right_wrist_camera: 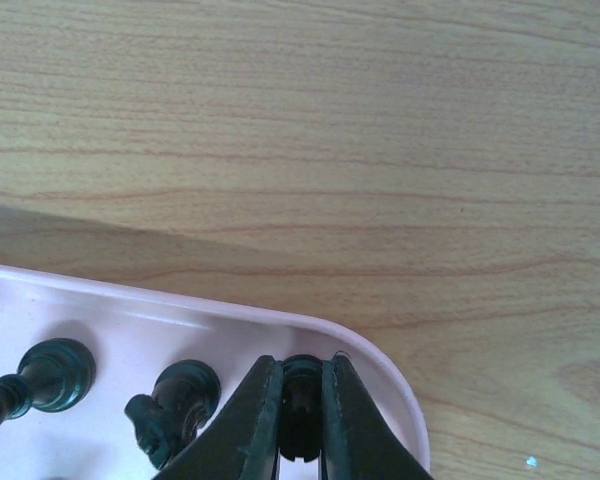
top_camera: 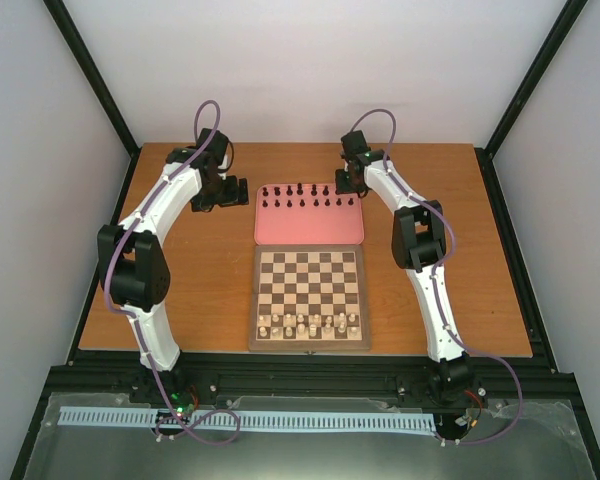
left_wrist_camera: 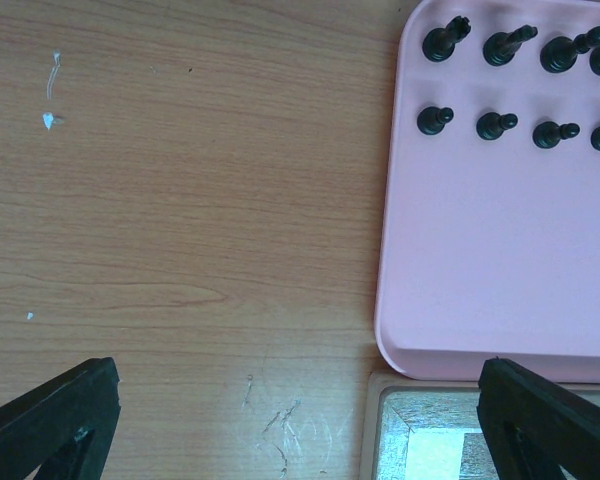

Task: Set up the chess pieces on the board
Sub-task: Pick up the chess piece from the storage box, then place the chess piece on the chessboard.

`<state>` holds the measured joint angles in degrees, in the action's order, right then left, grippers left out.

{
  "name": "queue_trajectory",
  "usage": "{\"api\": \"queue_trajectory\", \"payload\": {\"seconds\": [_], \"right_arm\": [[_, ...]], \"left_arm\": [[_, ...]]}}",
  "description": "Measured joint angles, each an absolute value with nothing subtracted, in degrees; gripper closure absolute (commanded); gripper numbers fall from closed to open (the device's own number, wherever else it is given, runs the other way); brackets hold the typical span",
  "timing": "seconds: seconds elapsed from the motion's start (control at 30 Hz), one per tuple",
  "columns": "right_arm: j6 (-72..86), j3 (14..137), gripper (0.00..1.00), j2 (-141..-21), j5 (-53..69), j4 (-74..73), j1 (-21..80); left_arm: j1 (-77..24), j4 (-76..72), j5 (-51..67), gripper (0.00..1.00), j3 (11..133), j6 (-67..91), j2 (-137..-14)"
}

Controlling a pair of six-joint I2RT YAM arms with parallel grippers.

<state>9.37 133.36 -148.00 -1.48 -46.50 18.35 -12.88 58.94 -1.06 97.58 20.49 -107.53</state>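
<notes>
The black chess pieces stand in two rows on a pink tray beyond the board. My right gripper is at the tray's far right corner. In the right wrist view it is shut on a black piece in that corner of the tray, beside a black knight. My left gripper hovers over the table left of the tray. Its fingers are wide apart and empty, with black pieces at the upper right of that view.
Cream pieces fill the board's two near rows. The board's far left corner shows just below the tray's edge in the left wrist view. Black frame posts and white walls surround the wooden table.
</notes>
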Motion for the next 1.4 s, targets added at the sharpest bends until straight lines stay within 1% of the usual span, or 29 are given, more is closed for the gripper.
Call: {"api": "queue_trajectory", "payload": {"seconds": [0.17, 0.4, 0.5, 0.73, 0.87, 0.93, 1.1, 1.4], "right_arm": [[9.37, 130.47, 0.97, -144.77, -1.30, -45.58, 18.50], [9.23, 122.37, 0.96, -131.07, -2.02, -43.64, 19.25], [8.91, 114.52, 0.97, -122.78, -2.44, -42.30, 20.12], [9.89, 84.47, 0.96, -101.75, -1.74, -39.62, 25.36], [11.40, 73.08, 0.96, -95.02, -0.67, -39.11, 27.79], [12.12, 69.34, 0.96, -93.60, -0.34, -39.09, 28.25], [13.82, 65.30, 0.96, -93.36, 0.51, -37.21, 28.86], [15.55, 64.93, 0.96, -96.07, 2.42, -33.69, 29.34]], "left_arm": [[-12.88, 58.96, -1.21, 0.00, 97.58, 20.49, -107.53], [-12.88, 58.87, -1.02, 0.00, 97.01, 20.49, -107.53], [-12.88, 58.87, -0.97, 0.00, 96.77, 20.49, -107.53], [-12.88, 58.74, -1.02, 0.00, 96.55, 20.51, -107.50], [-12.88, 58.74, -0.99, 0.00, 96.16, 20.51, -107.42], [-12.88, 58.74, -0.93, 0.00, 96.07, 20.51, -107.31], [-12.88, 58.65, -0.67, 0.00, 95.50, 20.53, -106.65], [-12.88, 58.43, -0.56, 0.00, 95.29, 20.56, -106.54]]}}
